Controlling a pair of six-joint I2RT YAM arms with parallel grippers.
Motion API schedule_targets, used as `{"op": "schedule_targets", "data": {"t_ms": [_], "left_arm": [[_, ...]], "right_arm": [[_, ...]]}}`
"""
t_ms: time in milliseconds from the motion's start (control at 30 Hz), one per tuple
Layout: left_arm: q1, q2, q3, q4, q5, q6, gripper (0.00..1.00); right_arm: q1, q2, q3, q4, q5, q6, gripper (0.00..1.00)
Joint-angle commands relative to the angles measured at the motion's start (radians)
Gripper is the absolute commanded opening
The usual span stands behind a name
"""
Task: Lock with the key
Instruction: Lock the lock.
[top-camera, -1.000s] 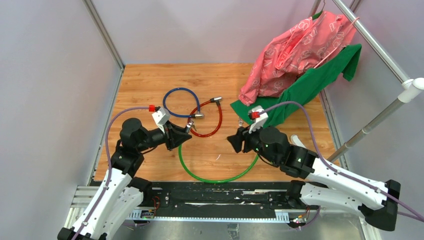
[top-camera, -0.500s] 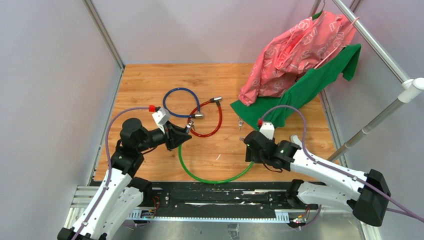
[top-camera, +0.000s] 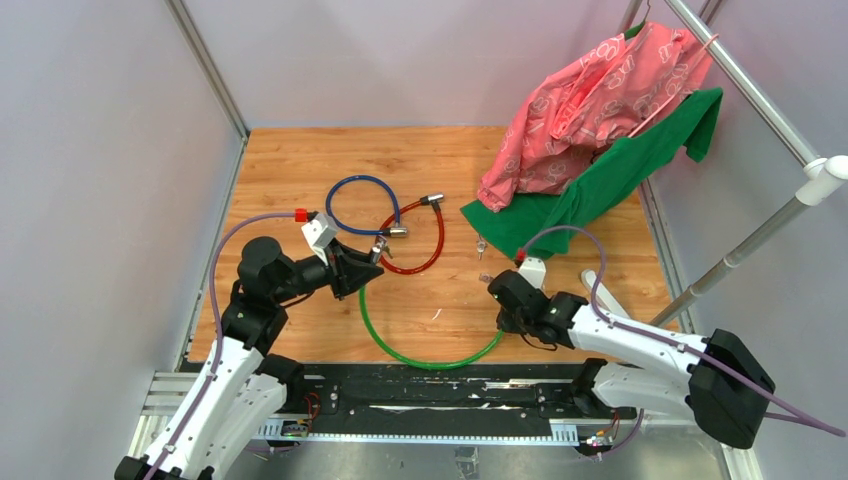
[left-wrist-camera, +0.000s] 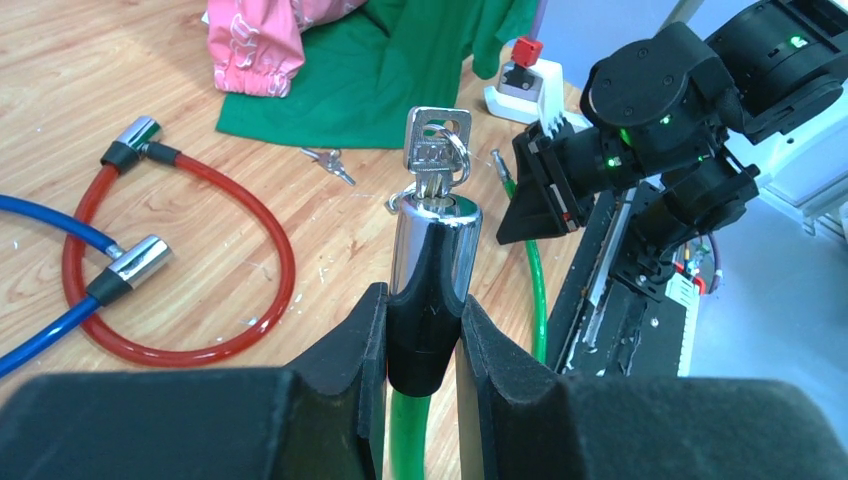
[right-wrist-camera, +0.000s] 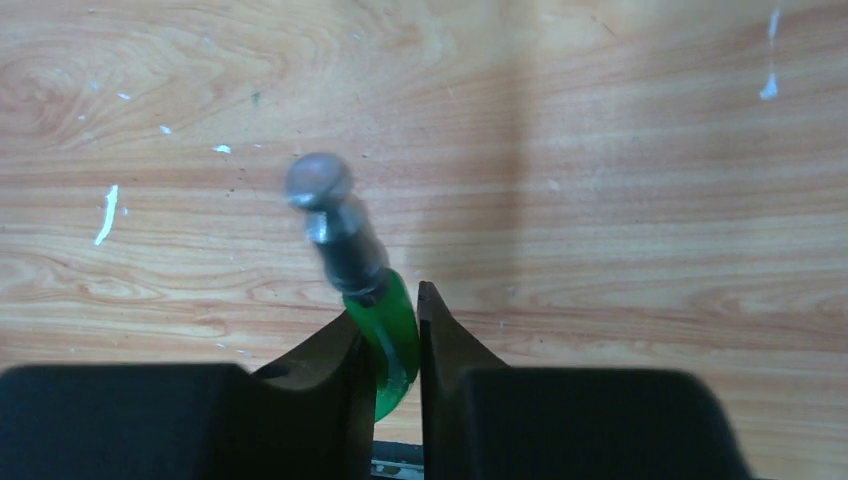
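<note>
While my left gripper (top-camera: 366, 268) has not shifted over the last second, my right gripper (top-camera: 497, 293) has swung round from pointing across the table (top-camera: 290, 160) and dropped onto the right end of the green cable (top-camera: 420, 362).

On the left, my fingers stay clamped on the black base of the lock cylinder (left-wrist-camera: 435, 240) at that cable's other end. The key (left-wrist-camera: 437, 152) is pushed into the cylinder's chrome top, with its ring and a second key bunched against it. On the right, my fingers stood wider a moment ago. Now they pinch the green cable just behind its metal pin (right-wrist-camera: 322, 190).

From overhead I see the green loop running between both grippers. The blue cable (top-camera: 360, 180) and red cable (top-camera: 437, 245) lie behind it, and the pink garment (top-camera: 590, 95) and green cloth (top-camera: 600, 185) are at the far right. The key is only a speck there.

My left wrist view makes plain that the key is seated in the lock. It also shows some loose keys (left-wrist-camera: 328, 160) lying on the wood near the cloth's edge. Only my right wrist view shows the pinch itself: green sheath between the finger pads, and the blurred pin jutting out over bare wood.
</note>
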Motion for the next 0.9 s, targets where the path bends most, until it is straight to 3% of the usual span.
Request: {"op": "schedule_targets", "data": {"t_ms": [0, 33, 200, 367, 533, 733, 867], "left_arm": [[0.000, -0.012, 0.017, 0.037, 0.015, -0.030, 0.00], [0.000, -0.010, 0.018, 0.042, 0.031, -0.035, 0.00], [-0.001, 0.036, 0.048, 0.042, 0.121, -0.030, 0.00], [-0.016, 0.113, 0.103, 0.009, 0.175, 0.029, 0.00], [-0.052, 0.165, 0.157, -0.055, 0.130, 0.125, 0.00], [-0.067, 0.208, 0.238, -0.247, 0.118, 0.364, 0.00], [-0.095, 0.233, 0.263, -0.221, 0.105, 0.368, 0.00]], "right_arm": [[-0.014, -0.016, 0.001, 0.081, 0.027, -0.099, 0.06], [-0.013, -0.034, 0.024, 0.104, 0.000, -0.193, 0.00], [0.066, -0.163, 0.137, 0.233, -0.220, -0.711, 0.00], [0.166, -0.155, 0.223, 0.324, -0.406, -0.964, 0.00], [0.195, -0.016, 0.346, 0.324, -0.504, -1.007, 0.00], [0.197, 0.107, 0.454, 0.286, -0.530, -0.966, 0.00], [0.198, 0.151, 0.472, 0.309, -0.528, -0.957, 0.00]]}}
